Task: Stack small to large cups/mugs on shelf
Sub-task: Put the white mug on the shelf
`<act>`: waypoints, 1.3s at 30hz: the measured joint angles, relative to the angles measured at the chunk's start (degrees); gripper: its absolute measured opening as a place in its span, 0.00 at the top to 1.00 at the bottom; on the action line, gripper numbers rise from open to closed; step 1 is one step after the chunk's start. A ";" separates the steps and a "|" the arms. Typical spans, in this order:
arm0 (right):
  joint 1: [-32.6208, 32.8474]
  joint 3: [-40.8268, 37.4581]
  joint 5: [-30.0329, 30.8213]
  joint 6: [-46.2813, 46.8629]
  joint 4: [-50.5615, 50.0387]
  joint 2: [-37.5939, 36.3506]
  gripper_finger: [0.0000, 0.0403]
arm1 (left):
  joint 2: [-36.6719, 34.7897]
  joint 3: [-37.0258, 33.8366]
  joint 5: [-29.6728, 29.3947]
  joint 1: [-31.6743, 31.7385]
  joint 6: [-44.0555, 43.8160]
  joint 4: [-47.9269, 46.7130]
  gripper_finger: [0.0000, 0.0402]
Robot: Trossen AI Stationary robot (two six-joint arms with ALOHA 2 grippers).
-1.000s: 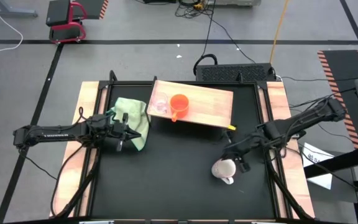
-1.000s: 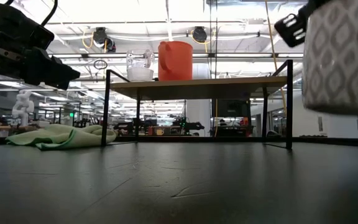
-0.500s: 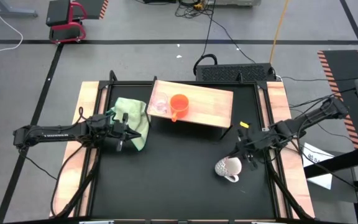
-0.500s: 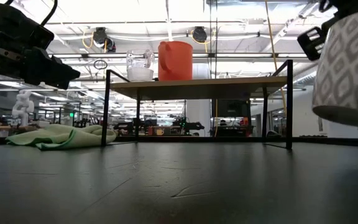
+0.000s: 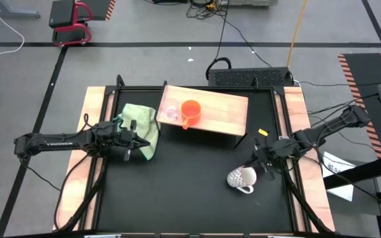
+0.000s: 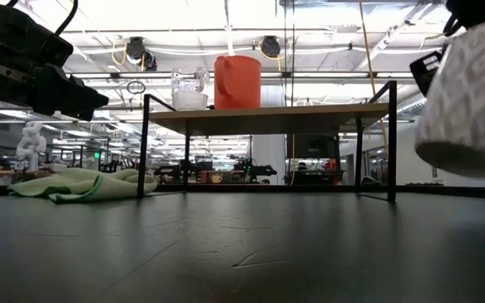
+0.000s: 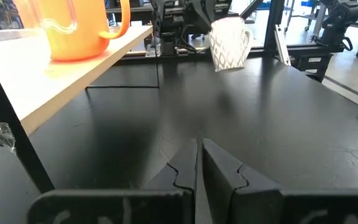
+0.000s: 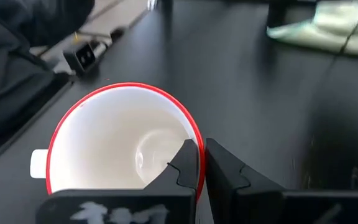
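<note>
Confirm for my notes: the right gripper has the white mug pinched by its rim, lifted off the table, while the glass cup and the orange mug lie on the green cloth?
Not quite. The glass cup and orange mug stand on the wooden shelf, as the high view shows; the green cloth holds neither. The rest holds: the right gripper pinches the white mug by its rim, off the table.

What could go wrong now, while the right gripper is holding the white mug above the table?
1. The right gripper pinches only the thin rim of the white mug, which hangs tilted above the black table; it might slip and fall.
2. The orange mug and the glass cup already stand close together at one end of the shelf, so setting the mug down next to them could knock one over.
</note>
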 joint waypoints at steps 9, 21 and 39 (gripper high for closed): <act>-4.50 1.99 -0.04 -4.16 7.05 2.99 0.99 | 0.00 0.00 0.00 0.00 2.40 0.05 0.94; -12.96 24.20 -0.30 -6.34 -7.14 12.52 0.99 | 0.02 0.00 0.00 0.02 2.60 -0.11 0.94; -35.15 51.70 -8.93 -5.37 -31.43 29.70 0.99 | 0.00 0.00 0.00 0.02 4.24 -0.09 0.94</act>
